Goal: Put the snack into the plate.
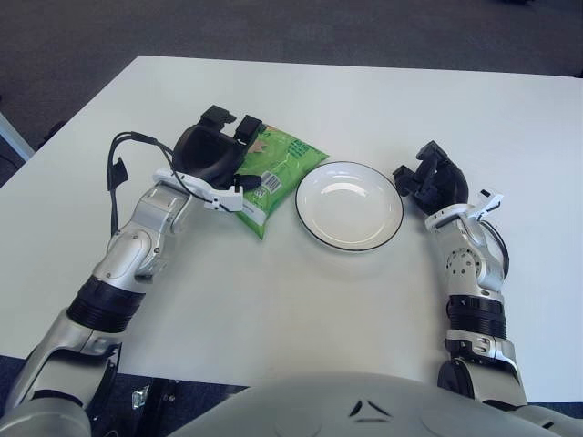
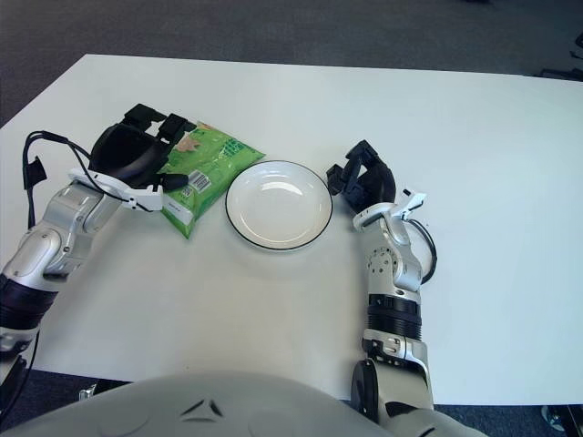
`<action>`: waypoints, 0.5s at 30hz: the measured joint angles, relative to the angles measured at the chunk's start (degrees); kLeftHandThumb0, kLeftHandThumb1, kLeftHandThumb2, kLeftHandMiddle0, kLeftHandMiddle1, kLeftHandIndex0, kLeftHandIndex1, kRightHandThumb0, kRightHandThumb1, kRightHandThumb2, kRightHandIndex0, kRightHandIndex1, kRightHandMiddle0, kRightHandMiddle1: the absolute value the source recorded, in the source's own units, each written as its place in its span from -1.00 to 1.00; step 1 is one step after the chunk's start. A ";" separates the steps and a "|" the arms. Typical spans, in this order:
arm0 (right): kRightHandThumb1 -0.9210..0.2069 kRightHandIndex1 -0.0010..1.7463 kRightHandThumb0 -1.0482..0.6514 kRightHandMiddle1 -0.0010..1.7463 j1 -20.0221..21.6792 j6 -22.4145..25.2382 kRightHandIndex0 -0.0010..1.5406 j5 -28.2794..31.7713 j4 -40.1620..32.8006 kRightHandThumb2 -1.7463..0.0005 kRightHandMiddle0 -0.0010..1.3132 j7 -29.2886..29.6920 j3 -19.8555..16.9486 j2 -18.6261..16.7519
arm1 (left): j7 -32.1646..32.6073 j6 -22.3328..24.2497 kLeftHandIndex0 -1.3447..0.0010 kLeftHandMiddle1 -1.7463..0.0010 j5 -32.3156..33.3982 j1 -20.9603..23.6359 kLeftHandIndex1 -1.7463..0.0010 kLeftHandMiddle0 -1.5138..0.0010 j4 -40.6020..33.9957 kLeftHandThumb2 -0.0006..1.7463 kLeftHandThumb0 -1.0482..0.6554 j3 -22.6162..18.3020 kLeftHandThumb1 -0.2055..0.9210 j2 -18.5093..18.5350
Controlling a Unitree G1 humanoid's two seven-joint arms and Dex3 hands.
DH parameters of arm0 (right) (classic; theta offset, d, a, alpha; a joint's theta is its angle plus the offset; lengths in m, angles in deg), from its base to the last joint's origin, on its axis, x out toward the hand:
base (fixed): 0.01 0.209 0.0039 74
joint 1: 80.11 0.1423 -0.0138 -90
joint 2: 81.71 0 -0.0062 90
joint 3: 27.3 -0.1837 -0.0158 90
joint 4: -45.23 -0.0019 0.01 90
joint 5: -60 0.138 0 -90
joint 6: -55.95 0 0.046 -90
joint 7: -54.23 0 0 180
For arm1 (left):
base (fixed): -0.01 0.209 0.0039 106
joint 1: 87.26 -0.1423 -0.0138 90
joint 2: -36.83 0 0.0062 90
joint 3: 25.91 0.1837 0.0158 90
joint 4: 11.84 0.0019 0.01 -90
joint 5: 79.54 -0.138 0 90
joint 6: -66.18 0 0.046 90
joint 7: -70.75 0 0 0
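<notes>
A green snack bag lies flat on the white table, just left of the white plate with a dark rim. The plate holds nothing. My left hand sits over the bag's left edge with its fingers raised and spread and the thumb low beside the bag's near corner. It does not grip the bag, and it hides that edge. My right hand shows just right of the plate, with its fingers loosely bent and holding nothing.
A black cable loops off my left wrist. The table's far edge runs along the top, with dark floor beyond it.
</notes>
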 measured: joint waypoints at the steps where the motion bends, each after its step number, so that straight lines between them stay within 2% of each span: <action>1: 0.24 1.00 -0.38 1.00 -0.02 0.00 0.66 0.00 0.00 -0.64 0.05 -0.05 -0.05 0.00 | 0.43 0.80 1.00 0.58 -0.71 0.12 0.33 0.99 0.53 -0.09 -0.89 0.12 1.00 -0.71; 7: 0.24 1.00 -0.38 1.00 -0.07 0.00 0.65 0.02 0.01 -0.64 0.05 -0.52 -0.20 0.02 | 3.81 4.54 1.00 0.69 -1.56 0.82 0.40 1.00 4.28 -0.19 -0.94 0.77 1.00 -5.02; 15: 0.23 1.00 -0.38 1.00 -0.02 0.01 0.64 0.03 -0.02 -0.64 0.05 -0.48 -0.45 0.02 | 4.96 4.91 1.00 0.80 -0.25 1.42 0.46 1.00 6.19 -0.20 -0.99 0.95 1.00 -7.30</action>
